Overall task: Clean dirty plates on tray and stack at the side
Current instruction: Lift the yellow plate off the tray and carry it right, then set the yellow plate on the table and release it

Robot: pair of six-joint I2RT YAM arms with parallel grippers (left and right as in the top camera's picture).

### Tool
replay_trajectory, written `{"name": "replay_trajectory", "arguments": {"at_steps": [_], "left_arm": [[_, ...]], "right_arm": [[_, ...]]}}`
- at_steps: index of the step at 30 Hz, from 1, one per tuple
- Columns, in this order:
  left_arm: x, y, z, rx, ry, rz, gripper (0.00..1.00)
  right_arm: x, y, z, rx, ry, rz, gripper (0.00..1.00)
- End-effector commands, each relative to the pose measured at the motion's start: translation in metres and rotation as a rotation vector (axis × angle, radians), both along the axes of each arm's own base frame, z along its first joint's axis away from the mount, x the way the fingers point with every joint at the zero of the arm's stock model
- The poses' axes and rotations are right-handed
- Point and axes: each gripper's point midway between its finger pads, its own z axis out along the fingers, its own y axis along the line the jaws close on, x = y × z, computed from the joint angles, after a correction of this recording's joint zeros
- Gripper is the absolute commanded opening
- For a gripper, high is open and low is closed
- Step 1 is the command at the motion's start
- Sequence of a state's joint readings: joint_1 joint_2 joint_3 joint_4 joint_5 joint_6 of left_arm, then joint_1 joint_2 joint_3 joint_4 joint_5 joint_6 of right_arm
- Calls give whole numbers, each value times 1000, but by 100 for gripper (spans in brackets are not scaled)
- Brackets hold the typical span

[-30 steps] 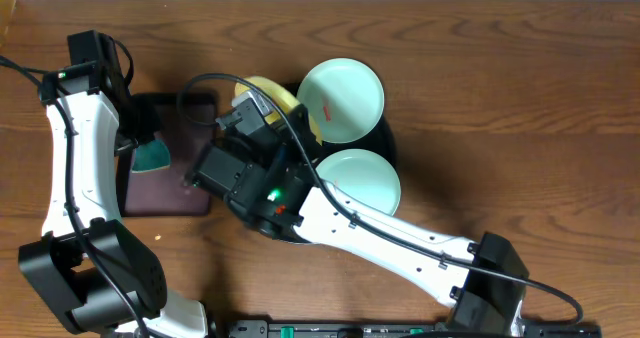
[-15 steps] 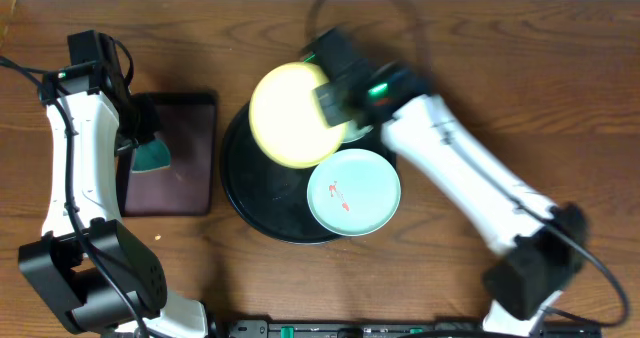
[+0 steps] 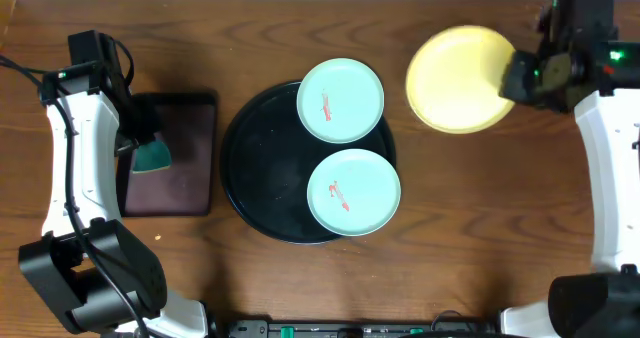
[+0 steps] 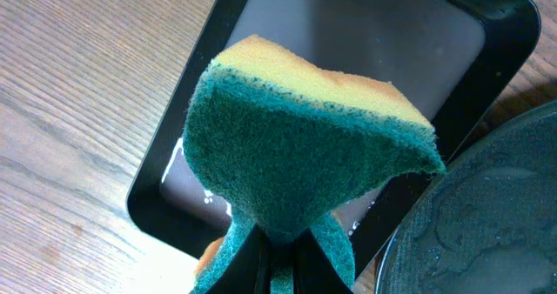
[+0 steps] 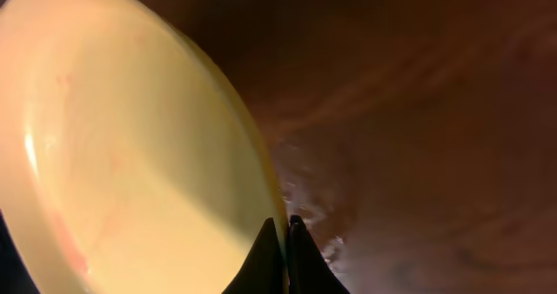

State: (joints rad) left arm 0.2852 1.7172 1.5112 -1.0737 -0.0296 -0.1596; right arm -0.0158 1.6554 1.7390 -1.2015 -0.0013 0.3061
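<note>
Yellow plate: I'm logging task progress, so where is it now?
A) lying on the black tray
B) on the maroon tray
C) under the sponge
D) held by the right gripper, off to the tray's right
D: the right gripper pinches the yellow plate by its rim, right of the tray.

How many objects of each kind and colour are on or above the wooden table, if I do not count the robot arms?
Pale blue-green round plates: 2
Yellow round plate: 1
Large round black tray: 1
Rectangular dark maroon tray: 1
Green and yellow sponge: 1
Total: 6
</note>
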Motion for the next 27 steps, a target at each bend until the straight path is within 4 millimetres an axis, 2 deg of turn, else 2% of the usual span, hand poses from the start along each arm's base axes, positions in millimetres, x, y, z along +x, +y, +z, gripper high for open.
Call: {"name": "replay_trajectory", "arguments": {"at_steps": [1, 4, 7, 10, 13, 21, 25, 27], "left_arm": [[-2, -1, -5, 0, 19, -7, 7], [-2, -1, -5, 1, 17, -7, 7], [-2, -1, -5, 1, 17, -7, 7], [-2, -1, -5, 1, 16, -7, 7], [-2, -1, -5, 1, 16, -7, 8], [-2, -1, -5, 1, 16, -7, 7], [-2, -1, -5, 1, 16, -7, 7], [-1, 0, -5, 1, 14, -7, 7]], "right_arm": [[-14, -25, -51, 2, 109, -59, 1], [-24, -34, -88, 15, 159, -87, 1], [-33, -35, -119, 45, 190, -96, 1], [-40, -38, -145, 48, 203, -108, 1], [-42, -41, -162, 44, 194, -102, 1], [-57, -46, -194, 42, 207, -124, 6], [-59, -52, -196, 42, 210, -142, 15], [-54, -51, -190, 67, 195, -138, 20]]}}
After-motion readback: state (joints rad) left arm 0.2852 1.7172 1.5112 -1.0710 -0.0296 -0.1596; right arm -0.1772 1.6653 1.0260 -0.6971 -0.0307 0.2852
